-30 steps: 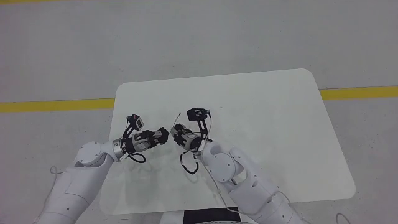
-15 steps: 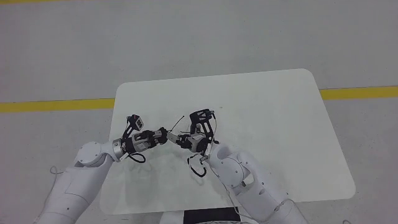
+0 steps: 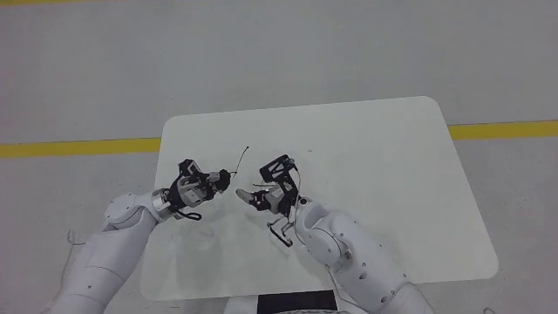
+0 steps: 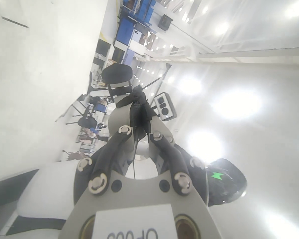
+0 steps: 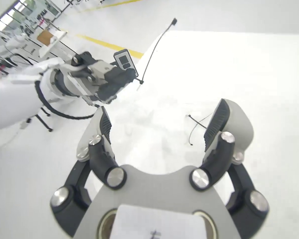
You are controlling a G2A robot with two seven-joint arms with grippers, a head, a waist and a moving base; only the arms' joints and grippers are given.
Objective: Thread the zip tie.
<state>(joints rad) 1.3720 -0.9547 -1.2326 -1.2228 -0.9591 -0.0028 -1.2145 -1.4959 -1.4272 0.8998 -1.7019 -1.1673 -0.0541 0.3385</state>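
Observation:
A thin black zip tie (image 3: 237, 160) sticks up and away from my left gripper (image 3: 222, 176), which is shut on its lower end above the white table (image 3: 375, 139). In the left wrist view the closed fingers (image 4: 139, 98) pinch the tie (image 4: 155, 82), whose far end points outward. My right gripper (image 3: 247, 196) hovers just beside the left one, open and holding nothing. The right wrist view shows its spread fingers (image 5: 159, 121), with the left gripper (image 5: 133, 79) farther off holding the tie (image 5: 152, 50), head end up.
A short thin black strand (image 5: 196, 125) lies on the table near the right gripper's finger. The table's left edge is close to the left arm. Most of the tabletop to the right and far side is bare white surface.
The two grippers were together at the tie; the right gripper has now opened and drawn back. The left gripper has pulled slightly left, keeping the tie.

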